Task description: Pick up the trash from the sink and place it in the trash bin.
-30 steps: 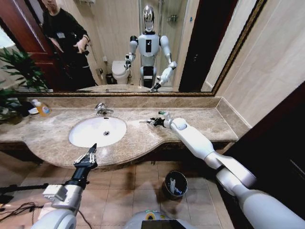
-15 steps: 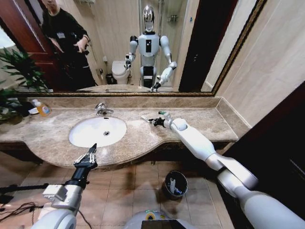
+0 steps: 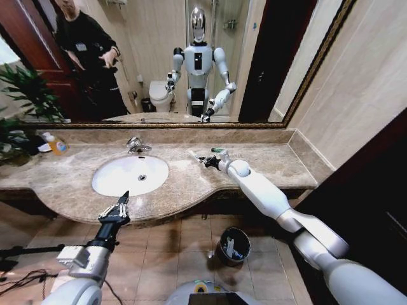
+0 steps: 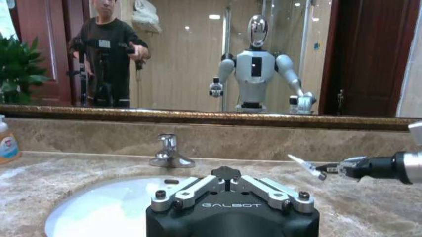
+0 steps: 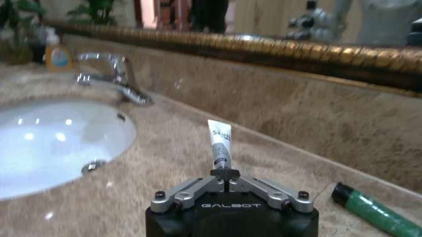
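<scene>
My right gripper (image 3: 205, 161) hovers over the marble top to the right of the sink (image 3: 102, 183), shut on a small white tube with blue marks (image 3: 193, 154). The right wrist view has that piece of trash, the tube (image 5: 220, 143), sticking up from the closed fingertips. In the left wrist view the right gripper (image 4: 331, 169) holds the tube (image 4: 300, 163) above the counter. A green piece (image 5: 370, 209) lies on the marble beside it. The left gripper (image 3: 122, 200) waits shut at the counter's front edge. On the floor below stands the trash bin (image 3: 222, 254), with white scraps inside.
A chrome tap (image 3: 135, 145) stands behind the basin and an amber soap bottle (image 3: 57, 145) at the far left. The mirror and backsplash wall run along the back. A plant (image 3: 22, 95) fills the left corner. Tiled floor lies between the counter and my base.
The right gripper has risen slightly with the tube, and the tube's free end now points more toward the back wall. The left arm has not moved.
</scene>
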